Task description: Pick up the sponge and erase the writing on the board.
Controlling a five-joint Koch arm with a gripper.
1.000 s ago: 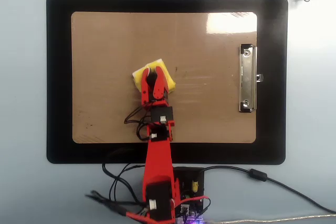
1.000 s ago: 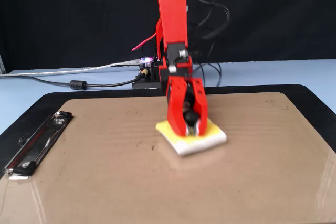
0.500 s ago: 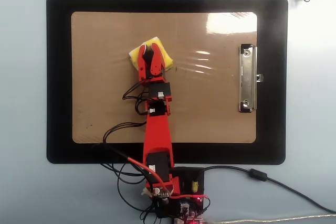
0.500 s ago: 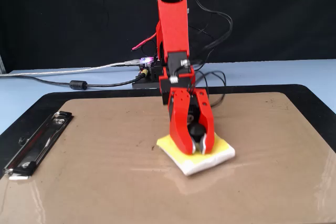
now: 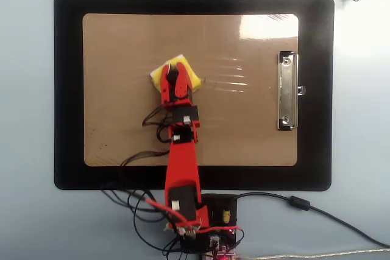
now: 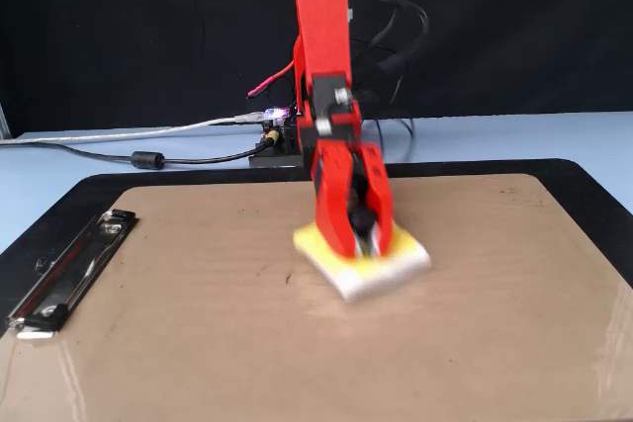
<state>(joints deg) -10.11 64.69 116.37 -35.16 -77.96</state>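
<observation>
On the one brown board, near its middle, one yellow sponge is lain flat and is clamped at its black knob by the closed jaws of the single red gripper, with one silver clip seen at the board's short edge.

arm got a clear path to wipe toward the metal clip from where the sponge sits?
Probably yes. The gripper holds the sponge flat on the board, and nothing lies between it and the clip.
</observation>
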